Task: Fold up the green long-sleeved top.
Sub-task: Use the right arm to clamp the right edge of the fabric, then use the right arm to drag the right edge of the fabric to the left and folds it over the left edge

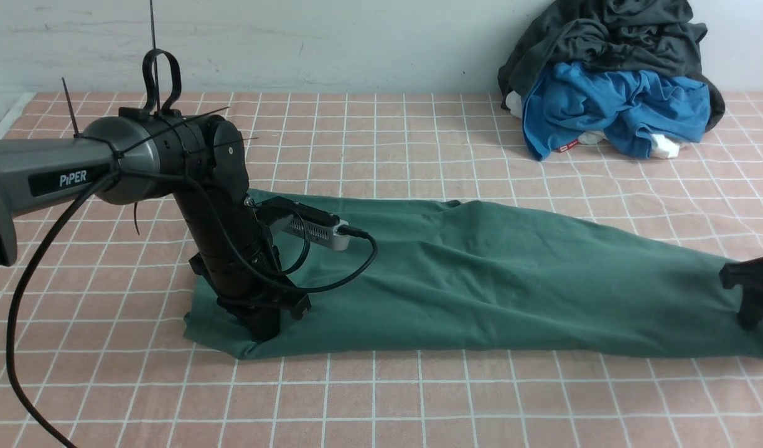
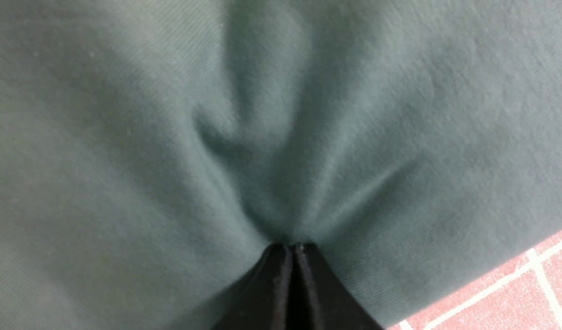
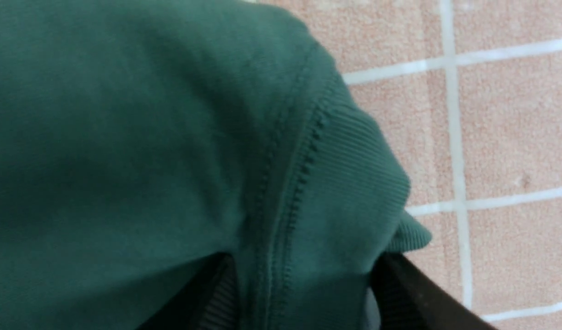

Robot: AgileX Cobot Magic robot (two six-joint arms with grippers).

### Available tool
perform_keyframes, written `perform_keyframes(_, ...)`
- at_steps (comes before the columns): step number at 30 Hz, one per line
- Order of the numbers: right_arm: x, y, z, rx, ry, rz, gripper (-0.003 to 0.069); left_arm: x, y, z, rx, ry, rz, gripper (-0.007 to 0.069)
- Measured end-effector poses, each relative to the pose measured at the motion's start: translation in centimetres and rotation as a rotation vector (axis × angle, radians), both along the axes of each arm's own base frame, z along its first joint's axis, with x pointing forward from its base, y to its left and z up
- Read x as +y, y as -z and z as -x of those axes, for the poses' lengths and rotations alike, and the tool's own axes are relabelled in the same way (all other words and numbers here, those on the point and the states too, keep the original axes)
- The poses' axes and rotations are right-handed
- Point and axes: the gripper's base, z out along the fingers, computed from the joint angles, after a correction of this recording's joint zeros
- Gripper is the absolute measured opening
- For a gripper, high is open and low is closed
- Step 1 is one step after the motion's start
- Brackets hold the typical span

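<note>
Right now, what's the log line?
left fingers shut on green top | right fingers astride ribbed edge, grip unclear | top stretched between them

Pink checked surface (image 1: 381, 404), green top (image 1: 481, 280), clothes heap (image 1: 612, 81)

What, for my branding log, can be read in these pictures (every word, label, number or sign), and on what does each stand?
"PiPER": white letters on a black label on the grey left arm link.
Unreadable: the small red tag beside the crumpled blue garment is too small to read.
None: the dark green long-sleeved top shows no print or label in any view.
</note>
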Motion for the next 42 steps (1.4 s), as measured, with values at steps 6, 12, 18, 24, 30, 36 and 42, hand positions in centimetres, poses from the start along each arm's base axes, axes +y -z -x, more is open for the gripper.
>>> perform_keyframes(6,0.2,-0.3,-0.1,-0.018,-0.018,0.006,0.0042,0.1,-0.6,0.1,-0.026,0.0,0.002,-0.0003)
perform_keyframes(12,-0.4,-3.8,0.5,-0.086,-0.049,0.121,0.0034,0.5,-4.4,0.8,-0.129,0.011,0.005,-0.0003)
perform_keyframes(18,-1.1,-12.6,3.1,-0.278,-0.011,0.312,0.0034,1.6,-13.9,4.1,-0.36,0.018,0.049,-0.0003)
perform_keyframes(24,3.5,-21.5,4.1,-0.518,-0.117,0.272,0.0034,2.7,-20.2,8.0,-0.516,-0.007,0.097,-0.0003)
perform_keyframes(30,15.5,-25.9,3.1,-0.667,-0.465,0.053,0.0034,3.7,-24.4,11.9,-0.632,-0.03,0.139,-0.0003)
perform_keyframes(36,26.9,-22.8,1.7,-0.641,-0.716,-0.104,0.0034,4.4,-26.5,15.0,-0.667,-0.031,0.172,-0.0003)
perform_keyframes(42,35.1,-16.1,0.4,-0.561,-0.822,-0.226,0.0034,4.9,-26.4,17.2,-0.654,-0.029,0.174,-0.0003)
